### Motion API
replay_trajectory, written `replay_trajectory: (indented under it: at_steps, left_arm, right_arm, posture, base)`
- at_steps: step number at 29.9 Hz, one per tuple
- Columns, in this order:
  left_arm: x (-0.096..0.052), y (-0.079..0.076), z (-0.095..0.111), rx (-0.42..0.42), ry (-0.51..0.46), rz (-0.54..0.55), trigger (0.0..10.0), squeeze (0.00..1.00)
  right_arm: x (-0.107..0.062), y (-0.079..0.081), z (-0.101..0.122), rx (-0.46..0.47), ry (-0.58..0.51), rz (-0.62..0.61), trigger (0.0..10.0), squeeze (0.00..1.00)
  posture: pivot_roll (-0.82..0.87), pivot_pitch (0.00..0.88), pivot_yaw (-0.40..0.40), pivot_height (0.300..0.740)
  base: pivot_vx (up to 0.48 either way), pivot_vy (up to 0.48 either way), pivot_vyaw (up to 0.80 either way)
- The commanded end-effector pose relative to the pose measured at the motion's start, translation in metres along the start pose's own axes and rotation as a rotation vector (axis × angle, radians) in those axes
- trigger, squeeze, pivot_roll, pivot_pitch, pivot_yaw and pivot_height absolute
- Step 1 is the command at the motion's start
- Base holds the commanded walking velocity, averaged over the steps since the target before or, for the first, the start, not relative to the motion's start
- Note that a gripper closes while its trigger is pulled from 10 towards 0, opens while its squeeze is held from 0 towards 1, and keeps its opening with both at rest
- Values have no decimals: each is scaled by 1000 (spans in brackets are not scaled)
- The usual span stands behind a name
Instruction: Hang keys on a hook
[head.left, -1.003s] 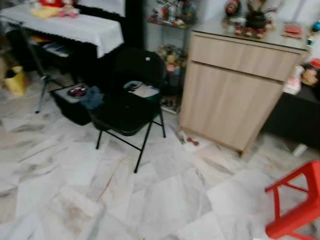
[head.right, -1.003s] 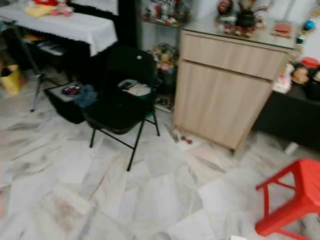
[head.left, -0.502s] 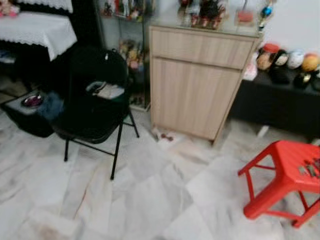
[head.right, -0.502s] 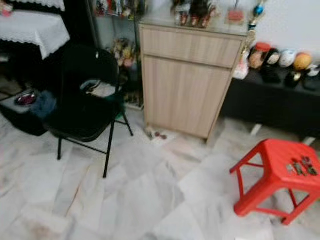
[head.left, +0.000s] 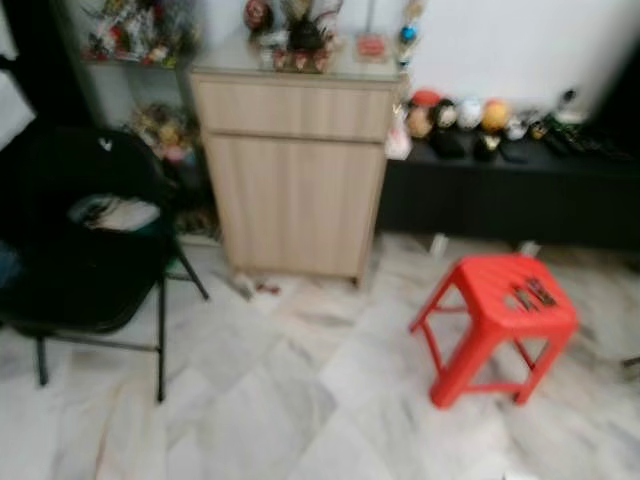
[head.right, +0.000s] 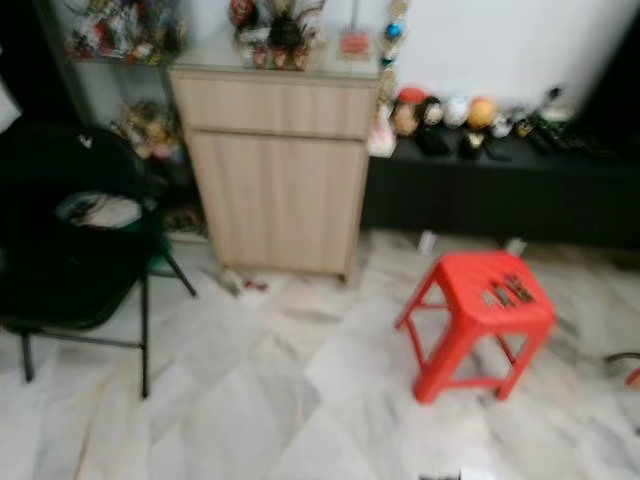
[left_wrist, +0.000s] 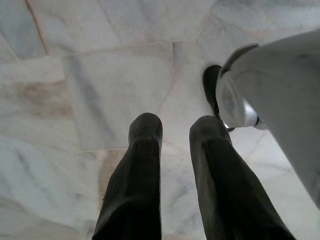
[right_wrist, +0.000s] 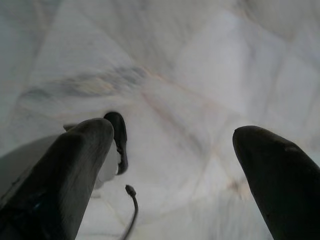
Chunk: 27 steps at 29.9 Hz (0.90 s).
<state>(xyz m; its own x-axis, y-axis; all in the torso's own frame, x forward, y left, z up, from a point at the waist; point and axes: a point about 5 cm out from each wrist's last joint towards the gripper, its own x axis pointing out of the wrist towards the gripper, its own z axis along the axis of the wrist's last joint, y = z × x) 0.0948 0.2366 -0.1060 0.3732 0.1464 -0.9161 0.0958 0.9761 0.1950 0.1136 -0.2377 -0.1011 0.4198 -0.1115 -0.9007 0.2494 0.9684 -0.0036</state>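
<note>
Your left gripper (left_wrist: 175, 135) hangs low over the marble floor (left_wrist: 100, 90). Its two black fingers sit close together with a thin gap between them, and they hold nothing. Just past them you can see the robot's silver leg (left_wrist: 280, 115) and a dark foot (left_wrist: 211, 90) on the tiles.

Your right gripper (right_wrist: 175, 155) also points down at the floor. Its fingers (right_wrist: 75, 165) are spread wide apart and they are empty too.

Look farther ahead of both grippers and you find a red plastic stool (head.left: 498, 318) standing on the floor. Some small dark things that look like the keys (head.left: 535, 294) lie on its seat, well apart from both grippers. They are blurry.

Off to the left side stands a black folding chair (head.left: 85, 250) with papers on it. Behind the stool you see a wooden cabinet (head.left: 295, 175) with little figures on top. Next to it runs a low black shelf (head.left: 510, 190) with round toys lined up against the white wall.
</note>
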Motion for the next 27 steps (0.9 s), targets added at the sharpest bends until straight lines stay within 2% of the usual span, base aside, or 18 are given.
replay_trajectory:
  at_steps: [1,8,22,27]
  left_arm:
    - [1,-2,7,-19,-19,-8,10000,0]
    - [1,-3,7,-14,-24,-5,10000,0]
    - [1,-3,8,-30,-28,-13,10000,0]
    - [1,-4,8,-37,-31,-14,10000,0]
  right_arm:
    - [-1,-4,1,-1,-1,-11,10000,0]
    - [0,-2,1,-7,1,-8,10000,0]
    - [-1,-4,0,7,-1,-12,10000,0]
    - [-2,-9,-3,9,4,-31,10000,0]
  posture:
    - [85,0,-28,740]
    - [90,0,-34,740]
    - [90,0,-35,740]
    - [91,0,-38,740]
  base:
    - [0,0,-706]
    - [0,0,-710]
    - [0,0,0]
    - [266,0,0]
